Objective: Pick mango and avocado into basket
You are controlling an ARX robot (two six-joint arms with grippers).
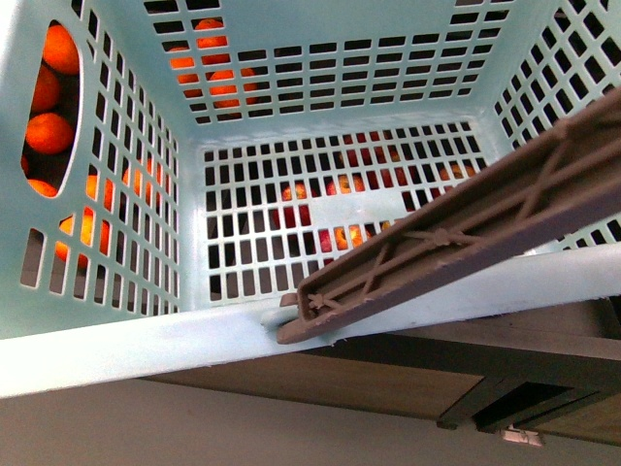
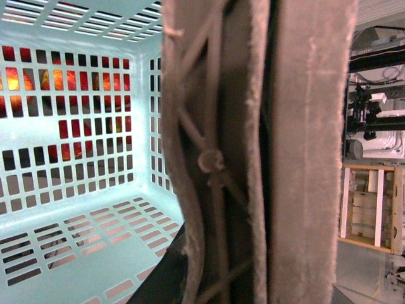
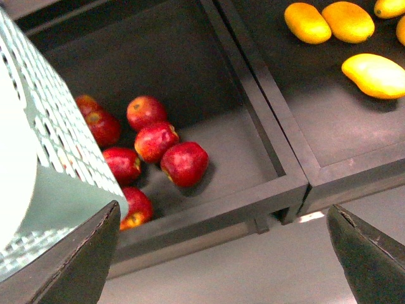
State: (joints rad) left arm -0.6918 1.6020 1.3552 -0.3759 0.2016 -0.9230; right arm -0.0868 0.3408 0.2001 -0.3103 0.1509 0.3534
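Looking through the right wrist camera, we see the right gripper [image 3: 223, 208] with its dark fingers spread wide and nothing between them, hovering over the front rail of a dark tray of round red apples [image 3: 183, 163]. The smooth yellow-orange oval mango [image 3: 376, 75] we'd go for sits in the neighbouring tray, past the raised divider [image 3: 253, 107] and well apart from the fingers. A few more mangoes lie beyond it.

Its long axis runs roughly crosswise to that divider, so we reckon the wrist needs a turn to close across the short side. There's bare tray floor all round it, so plenty of room. The right arm looks like the nearer one.

The light teal slotted plastic basket [image 1: 126, 349] fills the front view, empty inside. Its brown ribbed handle [image 1: 466, 233] lies across from 7 to 3 o'clock, and small round oranges [image 1: 49, 131] show through the wall at 9 o'clock.

The left gripper's camera is jammed up against the handle, so we can't tell if it's spread or clamped. No dark green avocado in any view.
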